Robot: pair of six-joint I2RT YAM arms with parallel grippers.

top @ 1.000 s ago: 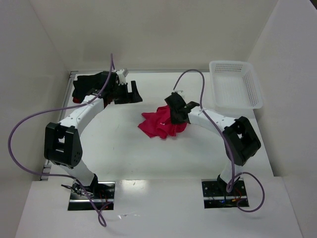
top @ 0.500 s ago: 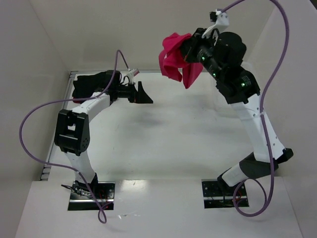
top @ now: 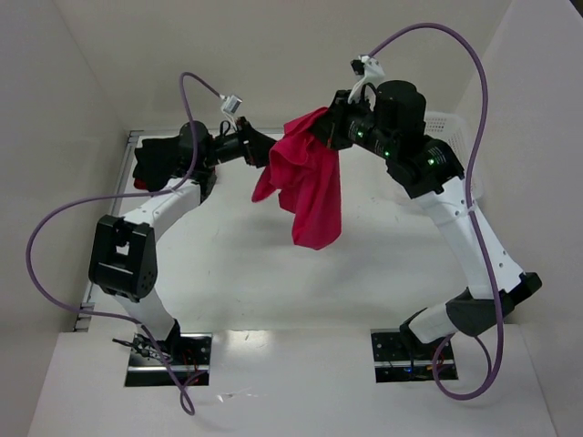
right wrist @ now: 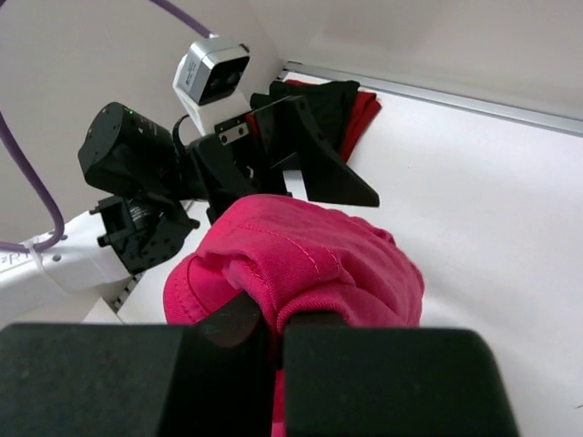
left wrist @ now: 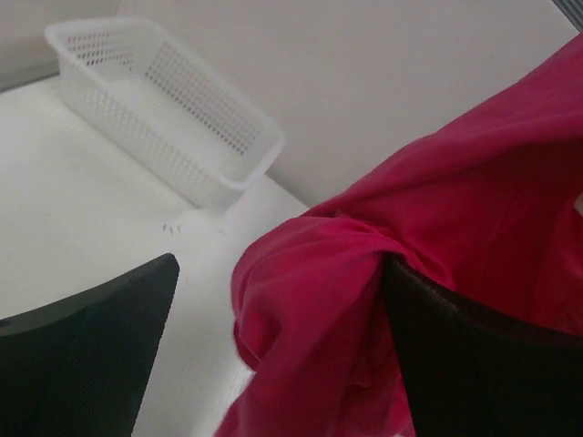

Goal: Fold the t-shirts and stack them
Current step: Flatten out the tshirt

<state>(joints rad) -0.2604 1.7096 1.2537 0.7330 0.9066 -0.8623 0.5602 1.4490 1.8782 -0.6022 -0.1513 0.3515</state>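
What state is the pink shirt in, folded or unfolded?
Unfolded: the pink shirt hangs crumpled in the air, a bunched edge pinched in the shut right gripper.

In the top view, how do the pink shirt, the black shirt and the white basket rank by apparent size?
1. Pink shirt, clearly the largest.
2 and 3. Black shirt and white basket: not ranked, because each is partly hidden.

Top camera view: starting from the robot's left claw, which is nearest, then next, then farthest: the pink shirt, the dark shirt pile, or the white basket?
1. crimson-pink t-shirt, hanging right against the left gripper.
2. black-and-red shirt pile, back left corner.
3. white basket, back right corner.
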